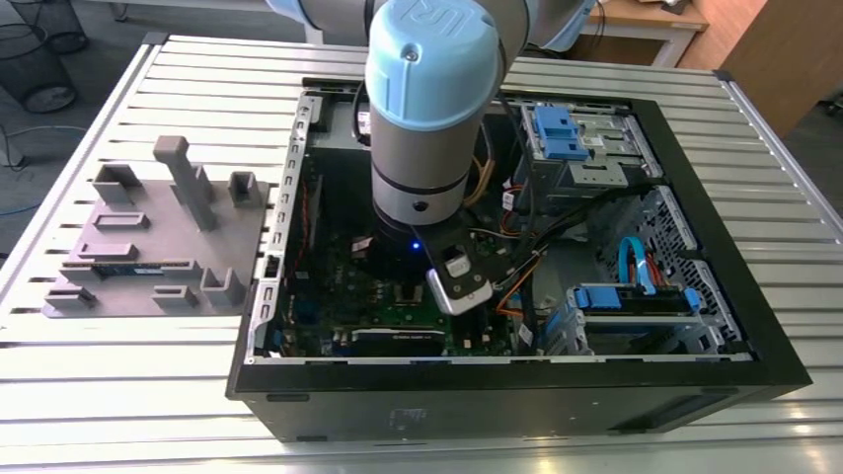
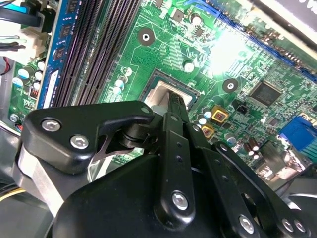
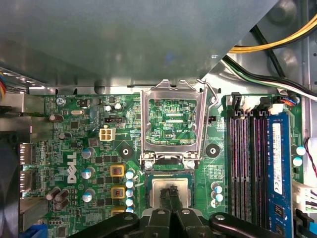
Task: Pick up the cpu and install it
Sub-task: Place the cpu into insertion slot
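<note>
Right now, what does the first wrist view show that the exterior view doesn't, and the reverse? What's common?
First wrist view: the cpu lying in its socket, the gripper shut with its tips over it, the metal socket frame standing open, and a blue memory stick.
Exterior view: the arm's wrist reaching down into the open PC case, a grey fixture tray on the exterior view's left, and the slatted table.
Both: the green motherboard.

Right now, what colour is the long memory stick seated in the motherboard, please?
The long memory stick is blue; the first wrist view shows it best.
</note>
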Controlling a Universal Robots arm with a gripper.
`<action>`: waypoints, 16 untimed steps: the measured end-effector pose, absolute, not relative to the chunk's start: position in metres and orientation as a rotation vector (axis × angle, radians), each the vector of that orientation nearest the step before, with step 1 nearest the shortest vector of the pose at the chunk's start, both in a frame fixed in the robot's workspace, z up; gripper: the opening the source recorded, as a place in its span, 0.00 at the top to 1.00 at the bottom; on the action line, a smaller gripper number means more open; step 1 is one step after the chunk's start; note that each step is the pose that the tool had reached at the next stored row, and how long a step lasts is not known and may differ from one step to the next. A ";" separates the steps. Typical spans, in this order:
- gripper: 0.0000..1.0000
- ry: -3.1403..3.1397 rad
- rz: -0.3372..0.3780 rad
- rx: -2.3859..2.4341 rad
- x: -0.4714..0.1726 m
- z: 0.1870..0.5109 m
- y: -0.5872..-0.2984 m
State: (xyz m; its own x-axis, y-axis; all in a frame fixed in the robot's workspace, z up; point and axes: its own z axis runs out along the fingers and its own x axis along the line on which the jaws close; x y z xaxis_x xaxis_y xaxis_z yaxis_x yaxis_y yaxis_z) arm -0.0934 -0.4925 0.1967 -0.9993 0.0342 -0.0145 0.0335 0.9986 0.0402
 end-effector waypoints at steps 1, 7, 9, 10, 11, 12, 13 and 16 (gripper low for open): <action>0.89 3.125 0.063 0.053 -0.093 0.197 -0.492; 0.89 3.125 0.063 0.053 -0.093 0.198 -0.493; 0.89 3.125 0.062 0.053 -0.093 0.198 -0.493; 0.89 3.125 0.062 0.053 -0.093 0.198 -0.493; 0.89 3.125 0.062 0.053 -0.093 0.199 -0.493; 0.89 3.125 0.062 0.053 -0.093 0.199 -0.493; 0.89 3.125 0.062 0.053 -0.093 0.198 -0.493; 0.89 3.125 0.062 0.053 -0.093 0.198 -0.493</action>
